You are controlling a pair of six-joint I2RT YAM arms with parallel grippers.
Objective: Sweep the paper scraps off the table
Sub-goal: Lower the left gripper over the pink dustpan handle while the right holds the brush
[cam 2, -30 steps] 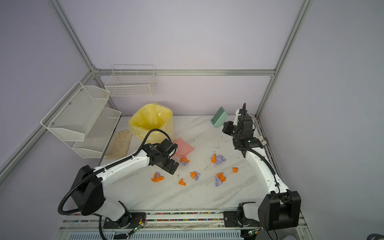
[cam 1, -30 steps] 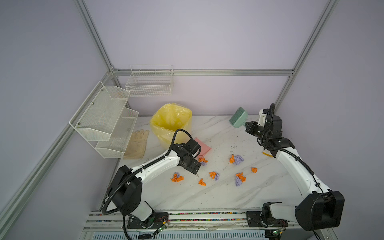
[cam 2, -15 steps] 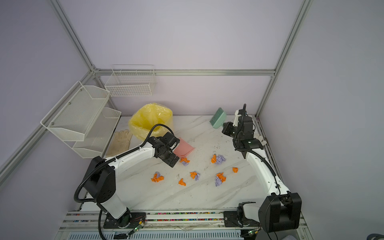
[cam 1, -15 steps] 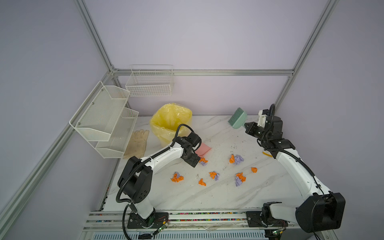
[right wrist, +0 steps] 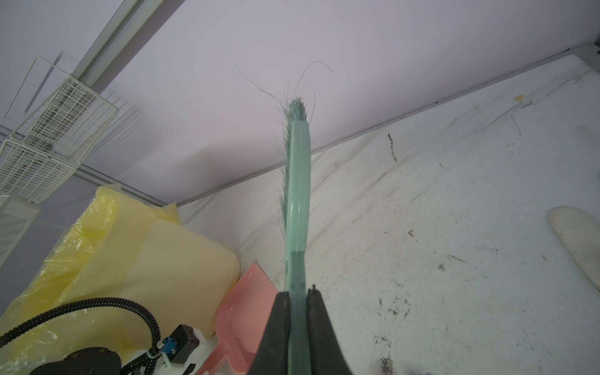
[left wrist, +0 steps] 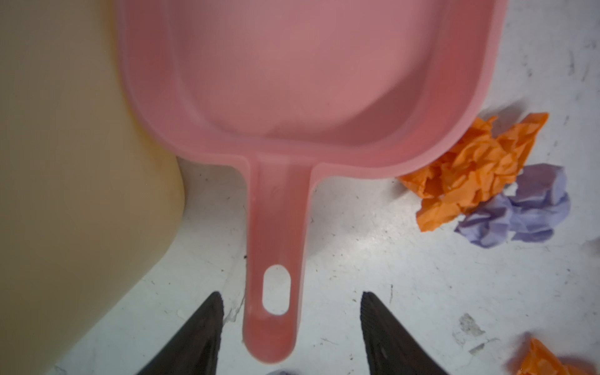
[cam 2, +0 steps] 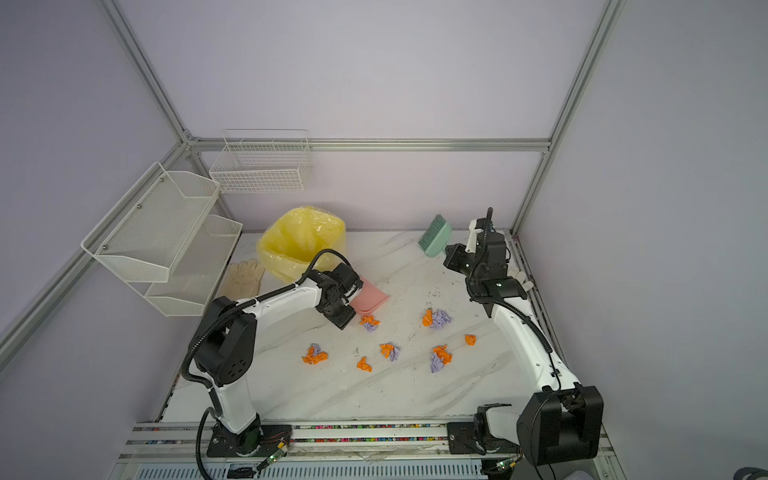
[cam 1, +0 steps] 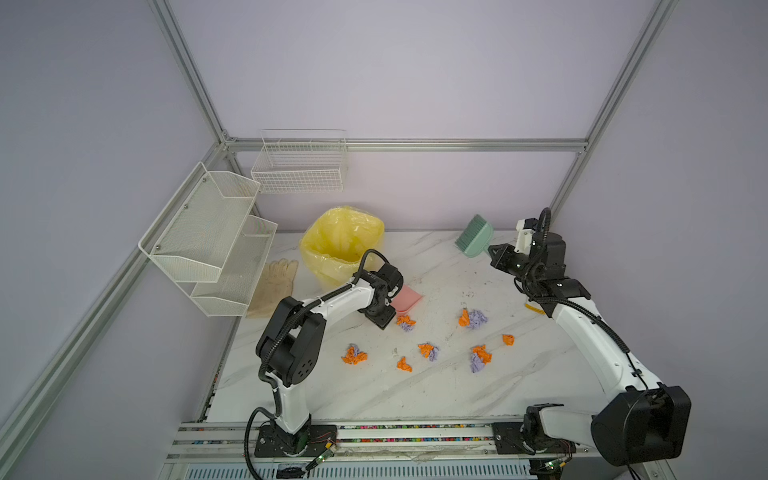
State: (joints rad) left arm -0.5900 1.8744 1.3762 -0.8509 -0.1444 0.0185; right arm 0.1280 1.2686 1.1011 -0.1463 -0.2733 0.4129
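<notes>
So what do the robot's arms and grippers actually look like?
The left arm and right arm match: white tubular links between chunky black joints. A black corrugated cable runs along each. The fingers are black tapered wedges with finely ribbed inner faces.

Plain pale lilac walls close the cell in on three sides under soft, even light. Silver aluminium frame rails run along the corners. A white wire basket hangs on the back wall, and a two-tier white mesh shelf hangs on the side wall beside it.
</notes>
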